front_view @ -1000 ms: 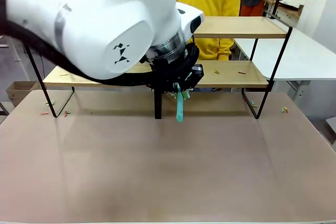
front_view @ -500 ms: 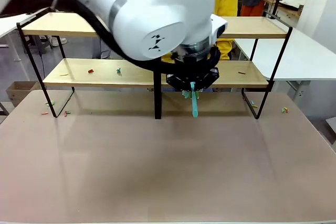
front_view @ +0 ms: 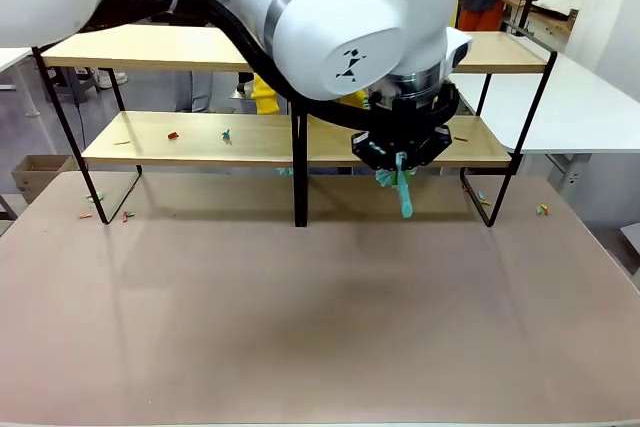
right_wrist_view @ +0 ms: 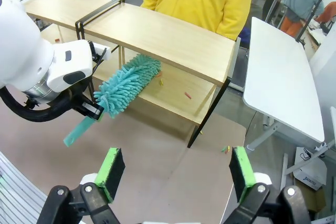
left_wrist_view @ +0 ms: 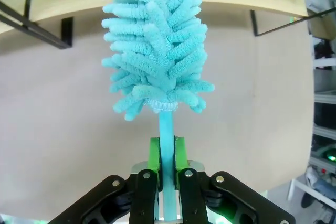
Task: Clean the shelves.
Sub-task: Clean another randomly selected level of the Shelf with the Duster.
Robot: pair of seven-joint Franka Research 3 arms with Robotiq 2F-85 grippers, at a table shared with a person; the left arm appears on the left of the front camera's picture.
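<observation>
Left tool (left_wrist_view: 167, 148) grips the slim handle (left_wrist_view: 166, 127), the sensible hold on a seemingly soft, light duster (left_wrist_view: 157, 51), before the rigid shelves (front_view: 180, 47) standing across the bench (front_view: 300, 327); right tool (right_wrist_view: 177, 170) released.

Tabletop (front_view: 300, 327): open, 3 through 6 to 9 o'clock. Shelves (front_view: 200, 142) at 12; left arm (front_view: 340, 37) with duster (left_wrist_view: 157, 51) fronts the 1 o'clock bay.

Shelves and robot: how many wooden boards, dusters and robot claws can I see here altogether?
boards: 4
duster: 1
grippers: 2 (left gripper, right gripper)
Total: 7
</observation>
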